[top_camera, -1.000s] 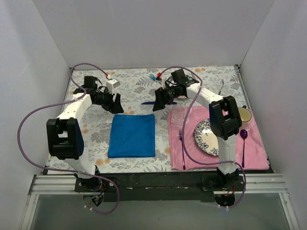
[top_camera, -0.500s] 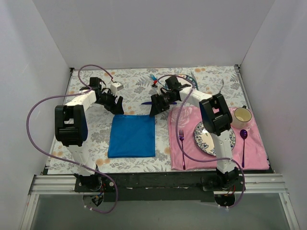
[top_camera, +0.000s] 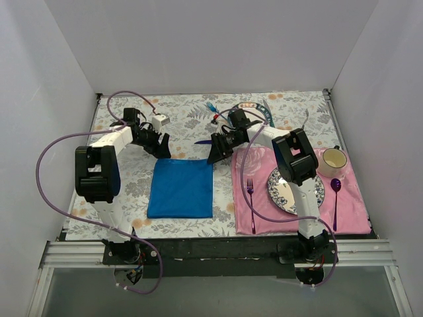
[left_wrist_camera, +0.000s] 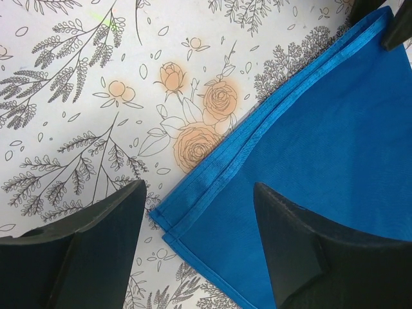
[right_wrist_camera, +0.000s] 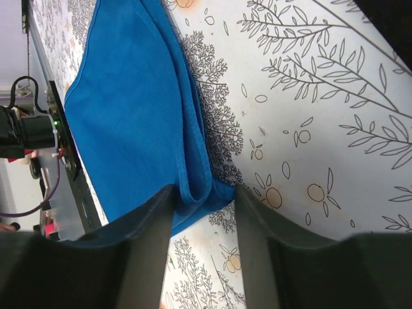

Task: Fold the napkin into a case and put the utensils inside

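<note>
Left wrist view: my left gripper [left_wrist_camera: 199, 199] stands spread wide, one dark finger [left_wrist_camera: 96, 251] on each side of a corner of the napkin [left_wrist_camera: 322, 129]. The corner lies in the gap between them. The finger on the cloth side covers a part of the blue cloth; I cannot tell if it touches. The other finger is over the flower-printed table cover [left_wrist_camera: 77, 96], beside the cloth. Nothing is pinched here.

My right gripper [right_wrist_camera: 203, 193] has its fingers closer together, about half way. The other far corner of the napkin sits between them and fills the gap from one finger to the other. The cloth is a little bunched there. If the fingers already pinch it or only stand beside it, I cannot tell.

The napkin is bright blue, plain and soft. It is folded: along its edge I see two hemmed layers, one lying on the other. From the top camera it is a flat, nearly square shape on the table between my two arms, with both grippers at its far edge. Just beyond that edge, near my right gripper, lies a dark purple knife [top_camera: 200, 140]. To the right of the napkin is a pink placemat [top_camera: 264, 214].
</note>
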